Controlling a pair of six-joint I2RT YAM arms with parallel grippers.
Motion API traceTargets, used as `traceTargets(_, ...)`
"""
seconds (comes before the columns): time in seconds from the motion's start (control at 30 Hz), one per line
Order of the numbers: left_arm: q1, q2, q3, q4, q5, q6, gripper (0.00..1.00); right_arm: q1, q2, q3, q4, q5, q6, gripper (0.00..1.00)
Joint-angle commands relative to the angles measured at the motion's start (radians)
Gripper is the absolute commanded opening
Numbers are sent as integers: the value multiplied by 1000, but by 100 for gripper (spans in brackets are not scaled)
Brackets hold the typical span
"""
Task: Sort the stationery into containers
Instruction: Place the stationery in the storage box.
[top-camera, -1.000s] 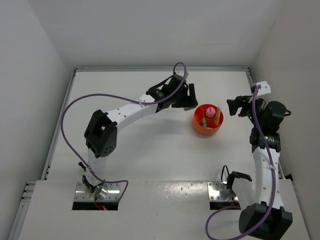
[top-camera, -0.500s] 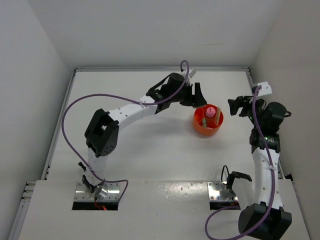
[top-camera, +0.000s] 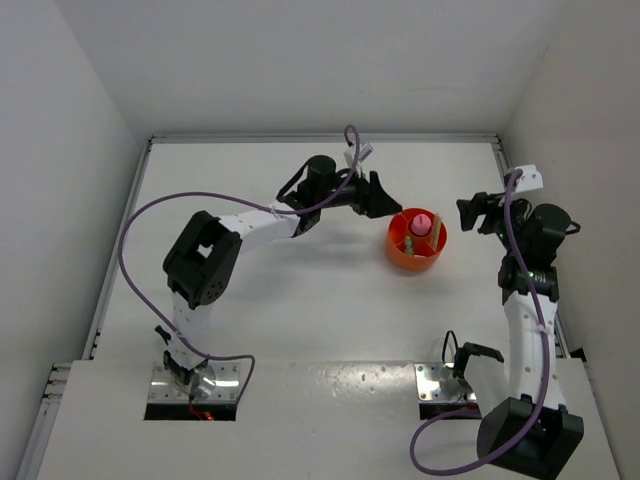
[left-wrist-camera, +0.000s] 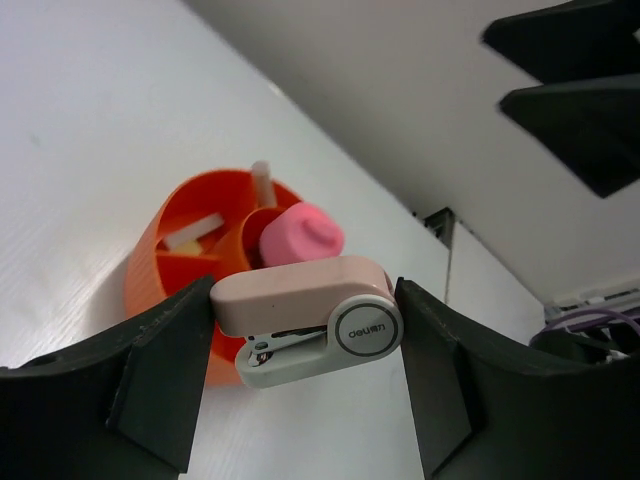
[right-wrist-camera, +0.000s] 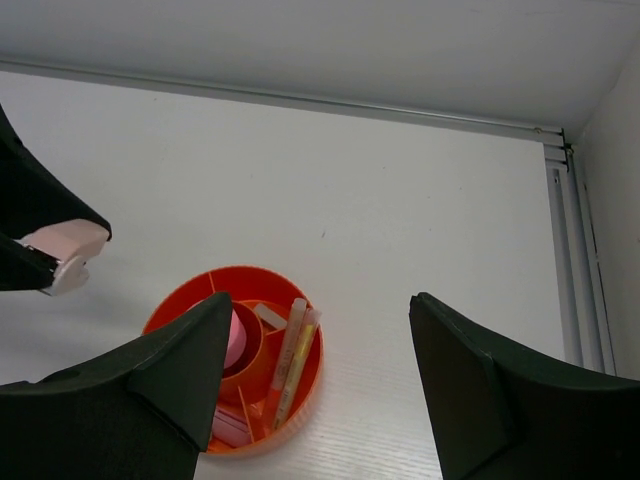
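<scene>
My left gripper (left-wrist-camera: 305, 322) is shut on a small pink-and-whitish stapler (left-wrist-camera: 300, 305), held above the table just left of the orange divided cup (left-wrist-camera: 145, 270). In the top view the left gripper (top-camera: 384, 198) hangs at the cup's (top-camera: 399, 257) far left rim. The cup holds a pink-capped tube (right-wrist-camera: 238, 338), pink and yellow markers (right-wrist-camera: 291, 358) and a whitish bit (right-wrist-camera: 270, 316). The stapler also shows in the right wrist view (right-wrist-camera: 62, 250). My right gripper (right-wrist-camera: 315, 308) is open and empty, above and to the right of the cup, and it shows in the top view (top-camera: 478, 213).
The white table (top-camera: 300, 290) is walled at the back and on both sides. A metal rail (right-wrist-camera: 560, 230) runs along the right wall. The left arm's purple cable (top-camera: 150, 215) loops over the left half of the table.
My left wrist has turned over and the forearm has swung, keeping the stapler at the cup's left rim. The right arm has barely moved.
</scene>
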Motion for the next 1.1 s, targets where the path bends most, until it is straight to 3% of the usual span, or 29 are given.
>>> traceTargets(0.0, 7, 30, 14, 269, 145, -38, 27, -3, 5, -4, 55, 3, 12, 72)
traceTargets(0.1, 29, 97, 14, 495, 234, -143, 27, -3, 14, -4, 55, 3, 2, 72)
traceTargets(0.23, 41, 171, 37, 632, 286, -244, 30, -3, 23, -13, 64, 3, 2, 72)
traceTargets(0.3, 41, 180, 60, 599, 286, -205, 30, -12, 34, -13, 64, 3, -7, 72)
traceTargets(0.43, 32, 168, 89, 347, 246, 21, 30, -12, 45, -13, 64, -6, -7, 72)
traceTargets(0.57, 23, 168, 136, 197, 208, 139, 30, -21, 54, -13, 64, -15, -7, 72)
traceTargets(0.67, 23, 168, 147, 162, 199, 202, 30, -31, 63, -13, 64, -25, -7, 72)
traceTargets(0.87, 3, 156, 118, 214, 196, 299, 30, -40, 72, -13, 64, -34, -7, 72)
traceTargets(1.07, -6, 156, 94, 345, 275, 291, 30, -49, 92, -13, 55, -43, -7, 72)
